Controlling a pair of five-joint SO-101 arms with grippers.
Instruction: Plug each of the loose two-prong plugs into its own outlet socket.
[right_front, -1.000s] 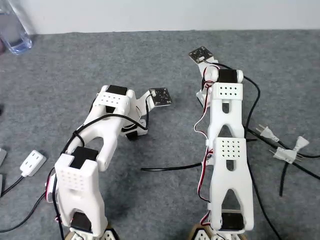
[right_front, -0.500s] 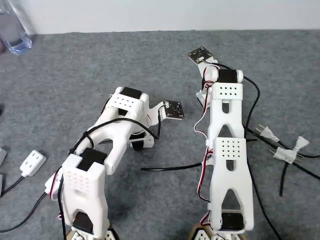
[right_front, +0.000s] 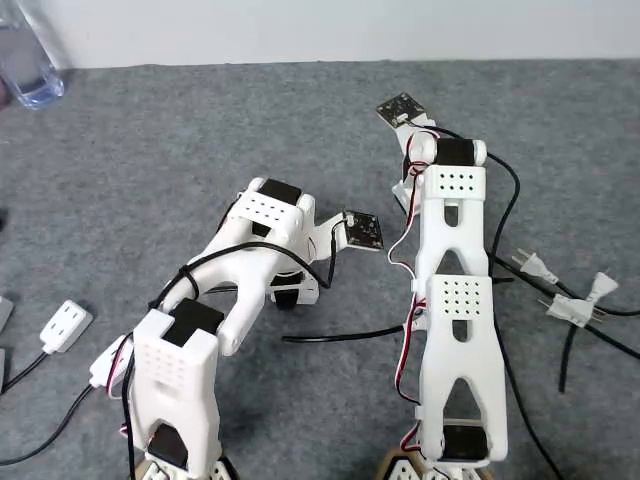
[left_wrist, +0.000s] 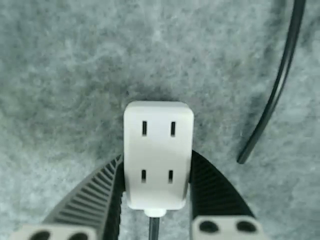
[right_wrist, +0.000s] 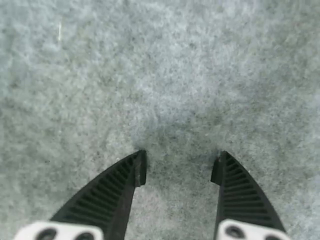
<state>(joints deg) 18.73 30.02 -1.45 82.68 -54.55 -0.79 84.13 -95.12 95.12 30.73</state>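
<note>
A white outlet socket (left_wrist: 158, 150) with two pairs of slots sits between the fingers of my left gripper (left_wrist: 156, 161), which is shut on its sides just above the grey carpet. A second white outlet socket (right_front: 66, 326) lies at the far left of the table. Two loose two-prong plugs (right_front: 535, 265) (right_front: 582, 305) lie on the carpet to the right of the right arm (right_front: 455, 300). My right gripper (right_wrist: 180, 155) stands open over bare carpet with nothing between its fingers.
A black cable (right_front: 340, 335) ends between the two arms, and the left wrist view shows it (left_wrist: 272, 95) beside the held socket. More black cables trail from the plugs at the right. A clear container (right_front: 25, 60) stands at the back left corner.
The left arm has swung to the right, toward the middle of the table and the black cable's end. The right arm has not moved.
</note>
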